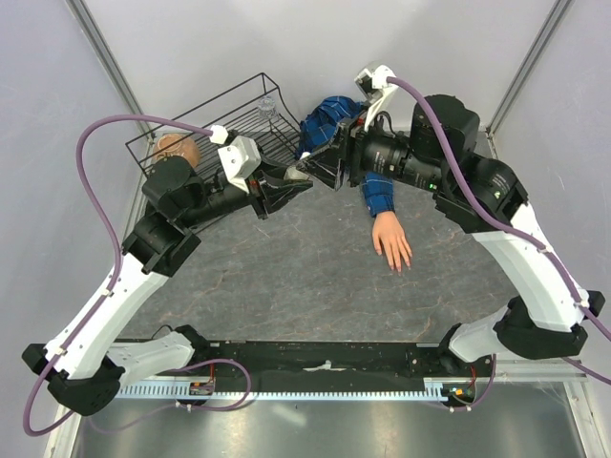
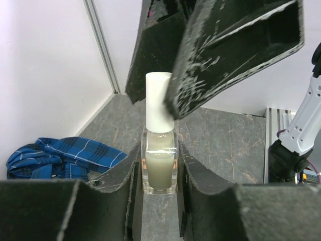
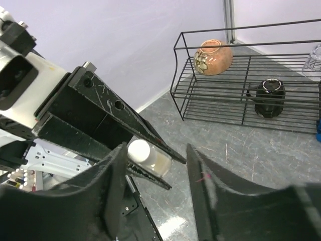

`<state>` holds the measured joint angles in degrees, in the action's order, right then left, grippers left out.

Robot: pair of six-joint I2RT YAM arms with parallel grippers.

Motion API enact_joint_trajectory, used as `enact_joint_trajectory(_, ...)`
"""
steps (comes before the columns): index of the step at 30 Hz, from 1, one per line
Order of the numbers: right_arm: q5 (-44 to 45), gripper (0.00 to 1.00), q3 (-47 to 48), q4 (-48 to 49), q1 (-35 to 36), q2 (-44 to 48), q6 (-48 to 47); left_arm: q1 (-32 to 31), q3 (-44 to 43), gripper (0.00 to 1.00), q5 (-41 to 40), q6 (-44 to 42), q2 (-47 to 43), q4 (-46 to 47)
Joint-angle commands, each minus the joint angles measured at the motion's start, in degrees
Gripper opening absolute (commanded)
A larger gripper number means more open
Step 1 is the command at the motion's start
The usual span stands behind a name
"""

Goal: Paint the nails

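Observation:
The flesh-coloured mannequin hand (image 1: 391,239) lies on the table right of centre, palm down, with a blue plaid sleeve (image 1: 378,191). Its nails (image 1: 399,264) tip the fingers pointing toward the near edge and are too small to make out. My left gripper (image 1: 300,178) is shut on a small clear bottle (image 2: 160,163) with a white cap (image 2: 158,103), held above the table. My right gripper (image 3: 155,170) is open, its jaws either side of the cap (image 3: 139,149). Both grippers meet left of the sleeve.
A black wire rack (image 1: 239,119) stands at the back left and holds a brown bowl (image 3: 213,56) and a dark jar (image 3: 271,98). Blue plaid cloth (image 2: 60,156) lies bunched by the wall. Walls close in at the back and both sides.

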<state>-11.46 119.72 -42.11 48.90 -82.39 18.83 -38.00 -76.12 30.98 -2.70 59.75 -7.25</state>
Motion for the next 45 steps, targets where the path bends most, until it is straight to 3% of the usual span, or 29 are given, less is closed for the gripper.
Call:
enact_joint_trajectory(1,0.57,0.51,2.45,0.54,0.05,-1.02,0.33,-0.41,-0.7,0.02,-1.8,-1.7,0.2,1.8)
enact_joint_trajectory(2,0.3,0.47,2.36,0.27,0.05,-1.02,0.16,-0.41,-0.61,0.02,-1.54,-1.26,0.2,1.97)
enact_joint_trajectory(5,-1.27,0.15,2.1,0.19,0.05,-0.76,-1.95,-0.41,-0.88,0.02,2.49,1.55,0.28,3.02)
enact_joint_trajectory(6,-2.93,0.0,1.75,0.01,0.05,-0.15,-3.96,-0.32,-1.22,0.02,7.55,3.99,0.28,3.46)
enact_joint_trajectory(8,-6.18,0.0,0.7,-0.08,0.05,0.73,-7.04,0.03,-1.49,0.02,15.12,8.04,1.16,6.35)
enact_joint_trajectory(9,-9.33,0.0,0.25,-0.08,-0.04,1.78,-8.62,0.64,-1.93,0.02,24.91,14.76,1.77,8.8)
enact_joint_trajectory(11,-17.86,0.0,-1.15,-0.25,-0.12,2.76,-12.4,0.91,-1.84,0.02,35.15,25.67,5.09,20.99)
enact_joint_trajectory(12,-20.94,0.0,-1.5,0.01,-0.13,3.54,-13.37,0.91,-0.89,0.02,43.29,40.69,6.77,27.57)
enact_joint_trajectory(13,-27.06,0.0,-1.77,-0.08,-0.21,3.64,-14.16,0.91,0.17,0.02,45.81,49.98,8.09,35.9)
enact_joint_trajectory(14,-29.56,0.0,-1.86,-0.08,-0.13,3.64,-14.08,0.91,1.31,0.02,47.4,59.38,10.89,57.3)
enact_joint_trajectory(15,-31.84,0.0,-1.86,-0.08,-0.3,3.55,-13.91,1.17,1.67,0.02,49.33,72.61,12.14,64.22)
enact_joint_trajectory(16,-34.39,0.0,-1.86,-0.08,-0.39,3.38,-13.82,1.17,1.41,0.02,49.52,74.05,12.76,66.9)
enact_joint_trajectory(19,-39.86,0.0,-2.47,0.01,-0.57,3.02,-13.03,1.17,1.94,0.02,49.0,72.48,12.5,65.87)
enact_joint_trajectory(22,-36.89,0.0,-2.56,0.1,-0.57,3.46,-12.33,1.26,1.59,0.02,47.34,64.7,11.36,58.61)
enact_joint_trajectory(23,-35.22,0.0,-2.39,0.1,-0.57,3.64,-12.06,1.26,1.24,0.02,46.2,59.44,10.4,52.31)
enact_joint_trajectory(24,-31.73,0.0,-2.3,0.1,-0.57,3.9,-11.45,1.26,0.28,0.02,42.1,45.47,7.87,37.72)
enact_joint_trajectory(25,-29.52,0.02,-1.86,0.1,-0.57,3.99,-11.01,1.26,-0.52,0.02,38.92,37.67,6.71,28.43)
enact_joint_trajectory(26,-27.84,0.1,-1.69,0.01,-0.57,3.99,-10.49,1.17,-1.39,0.02,35.32,30.63,5.57,21.64)
enact_joint_trajectory(27,-25.13,0.11,-1.6,0.36,-0.57,3.9,-9.26,1.17,-2.27,0.02,28.94,21.6,4.16,13.39)
enact_joint_trajectory(29,-23.09,0.11,-1.42,0.62,-0.48,3.64,-7.76,1.17,-2.81,0.02,23.01,14.6,3.1,9.02)
enact_joint_trajectory(32,-18.86,0.11,-1.42,0.97,-0.57,3.11,-5.74,1.09,-1.76,0.02,14.56,11.94,1.25,8.03)
enact_joint_trajectory(37,-16.23,0.36,-1.25,1.24,-0.48,2.59,-6.08,0.82,-2.19,0.02,14.01,11.66,1.69,8.3)
enact_joint_trajectory(40,-13.6,0.7,0.07,0.1,-0.48,2.32,-6.35,0.64,-2.19,0.02,13.58,11.4,1.95,8.21)
enact_joint_trajectory(43,-8.51,0.85,2.35,-2.44,-0.39,1.8,-5.83,0.56,-1.67,0.02,10.95,10.0,1.17,7.95)
enact_joint_trajectory(45,-6.04,0.9,3.5,-3.33,-0.39,1.71,-5.12,0.47,-0.97,0.02,7.09,8.33,0.37,7.77)
